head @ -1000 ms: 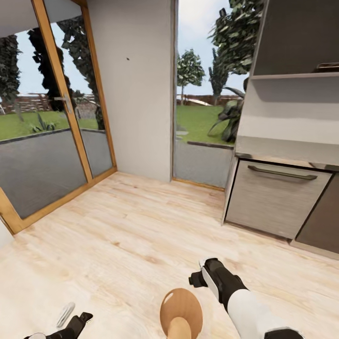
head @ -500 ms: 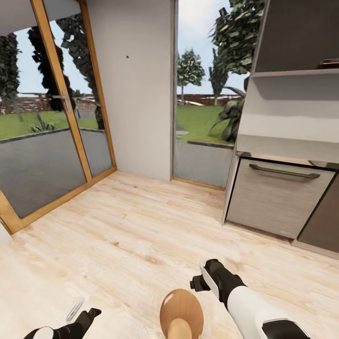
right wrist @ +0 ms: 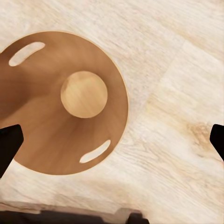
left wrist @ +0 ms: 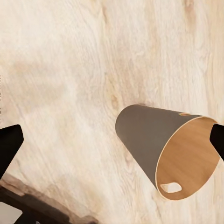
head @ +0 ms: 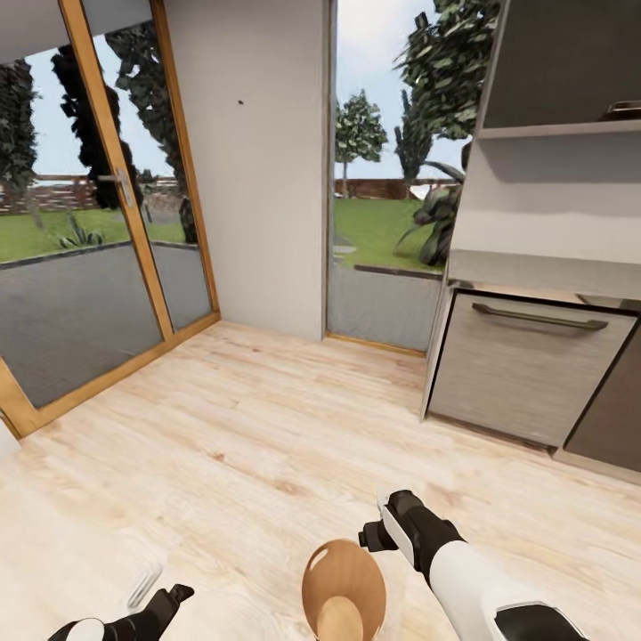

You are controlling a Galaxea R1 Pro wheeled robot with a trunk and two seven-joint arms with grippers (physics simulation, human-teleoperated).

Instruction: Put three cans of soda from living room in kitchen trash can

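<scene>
- The tash can is seen nearest, upright on the wooden floor, its wood-coloured inside open to the head view; no can of soda is visible in it, and in the right wrist view its bare bottom can be made out.
- The right gripper is held just beside the bin's rim, above the floor; its fingers are spread wide with nothing between them.
- The left gripper is kept low on the other side of the bin, a little apart from it; its fingers are likewise parted and nothing is grasped (the bin's grey outer wall is framed between them).
- Farther off, a grey drawer front of the kitchen cabinets is seen, and beyond the floor a glass door and window onto a garden.
- The task is judged barely begun or at a pause: no can is carried or visibly deposited, so all three are taken as still to be fetched from the living room.
</scene>
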